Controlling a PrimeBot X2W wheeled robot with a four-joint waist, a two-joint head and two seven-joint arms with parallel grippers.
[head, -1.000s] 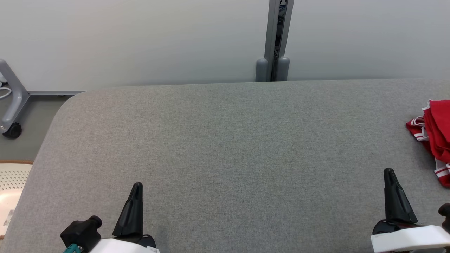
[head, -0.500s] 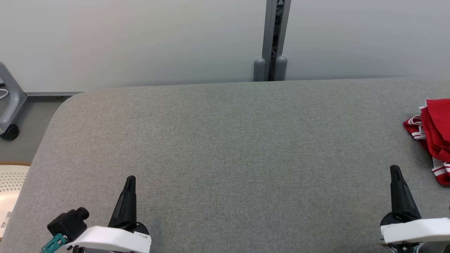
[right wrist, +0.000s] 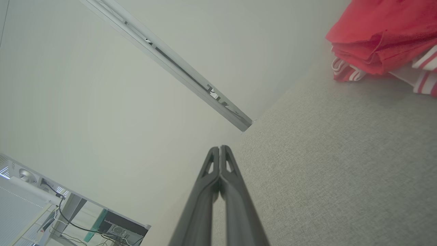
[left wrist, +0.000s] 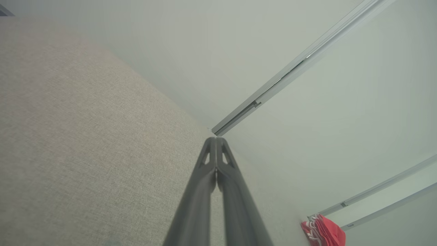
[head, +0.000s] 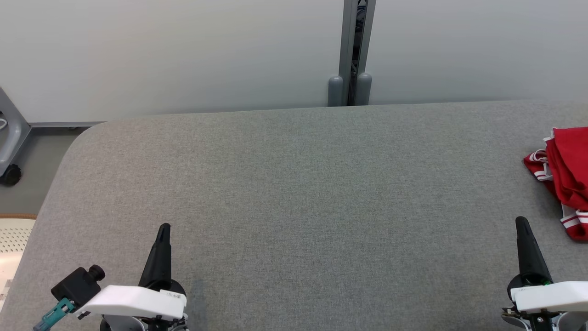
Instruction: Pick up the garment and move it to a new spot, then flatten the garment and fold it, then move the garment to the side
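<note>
Grey cloth covers the bench from its rounded far left corner to its right edge, with a pale wall and a grey post behind. Your left gripper hangs over the near edge toward the left, and your right gripper over the near edge toward the right. Each has its two dark fingers pressed together with nothing between them, as both wrist views confirm.

The red garment, trimmed in white stripes, lies at the bench's right edge in stacked layers rather than spread flat. The head view cuts part of it off. That fits a garment folded and set aside, and equally a bundle waiting to be carried toward the middle. The layers look fairly orderly in the right wrist view, but the hidden part leaves the question open.

Either way, hold both arms clear of the striped hems. Bring the whole garment into sight by turning the head toward the right edge before you commit to anything.
</note>
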